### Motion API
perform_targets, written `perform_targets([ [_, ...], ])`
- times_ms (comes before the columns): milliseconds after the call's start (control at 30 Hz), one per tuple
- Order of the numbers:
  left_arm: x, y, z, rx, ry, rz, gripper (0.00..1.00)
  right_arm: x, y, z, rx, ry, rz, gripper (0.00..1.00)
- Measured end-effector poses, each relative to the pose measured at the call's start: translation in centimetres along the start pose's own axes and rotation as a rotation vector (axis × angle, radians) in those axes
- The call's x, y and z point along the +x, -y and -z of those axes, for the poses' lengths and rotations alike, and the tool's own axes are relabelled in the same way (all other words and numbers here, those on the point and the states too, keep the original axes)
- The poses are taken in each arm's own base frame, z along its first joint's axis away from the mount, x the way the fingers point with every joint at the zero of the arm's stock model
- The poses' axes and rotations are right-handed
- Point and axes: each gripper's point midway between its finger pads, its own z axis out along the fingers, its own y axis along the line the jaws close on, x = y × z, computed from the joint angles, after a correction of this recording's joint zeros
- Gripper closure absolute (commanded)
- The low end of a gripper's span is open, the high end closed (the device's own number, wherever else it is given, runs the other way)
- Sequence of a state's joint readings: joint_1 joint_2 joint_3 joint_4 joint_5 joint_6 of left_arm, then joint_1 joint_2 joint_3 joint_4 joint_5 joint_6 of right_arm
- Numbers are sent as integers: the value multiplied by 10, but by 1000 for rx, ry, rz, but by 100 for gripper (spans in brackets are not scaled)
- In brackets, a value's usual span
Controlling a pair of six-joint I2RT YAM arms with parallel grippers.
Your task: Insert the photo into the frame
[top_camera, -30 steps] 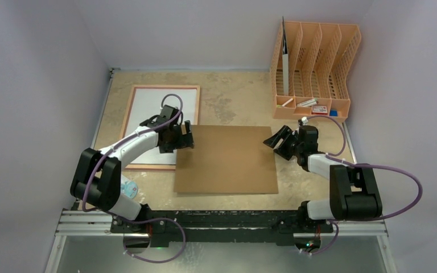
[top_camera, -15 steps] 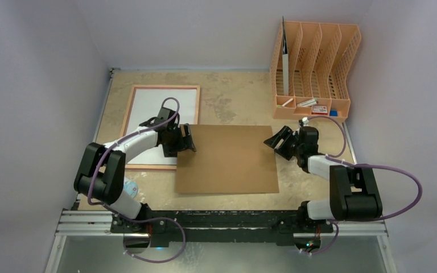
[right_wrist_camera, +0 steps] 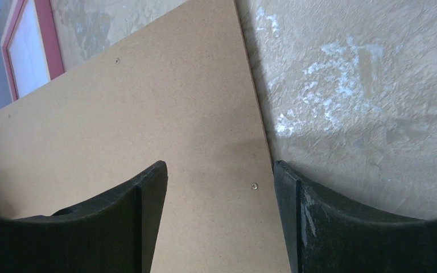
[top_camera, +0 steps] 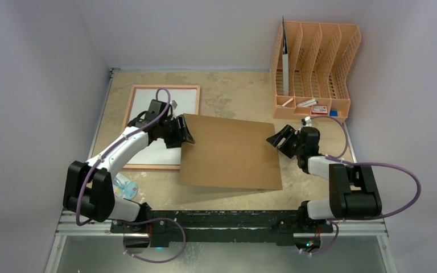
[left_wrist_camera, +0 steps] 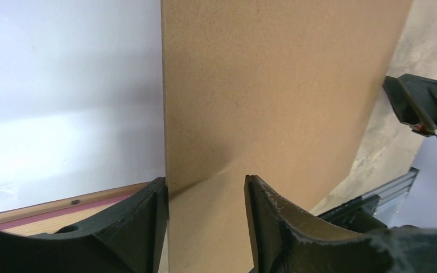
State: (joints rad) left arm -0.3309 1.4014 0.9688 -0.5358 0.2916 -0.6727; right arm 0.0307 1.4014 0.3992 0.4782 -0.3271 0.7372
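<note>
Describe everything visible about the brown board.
The brown board is a large, thin, plain rectangular sheet that looks like hardboard, with tiny dots near its right edge. It lies tilted, its left edge raised over the frame's right side, shadow on the table beneath. The left gripper meets that left edge, fingers apart; its hold is unclear. The open right gripper sits at the right edge.

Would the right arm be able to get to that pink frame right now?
Probably not easily. The frame lies far to the left, and the brown board, lifted at its left edge by the left tool, spans the way. The right tool sits open at the board's right edge.
</note>
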Motion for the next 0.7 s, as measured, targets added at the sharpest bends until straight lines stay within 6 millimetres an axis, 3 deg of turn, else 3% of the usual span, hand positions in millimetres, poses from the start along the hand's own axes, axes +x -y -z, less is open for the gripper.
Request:
perform_targets([
  [200, 0, 9, 3, 52, -13, 20, 68, -8, 5, -1, 15, 42, 19, 29],
  [367, -6, 23, 10, 105, -7, 7, 69, -12, 8, 0, 27, 64, 28, 28],
  [500, -12, 46, 17, 220, -3, 15, 66, -11, 8, 1, 25, 65, 29, 28],
  [567, -9, 65, 22, 306, -28, 10, 67, -1, 3, 2, -5, 23, 19, 28],
  [700, -6, 90, 34, 415, -59, 3, 76, 12, -5, 5, -38, -25, 7, 28],
])
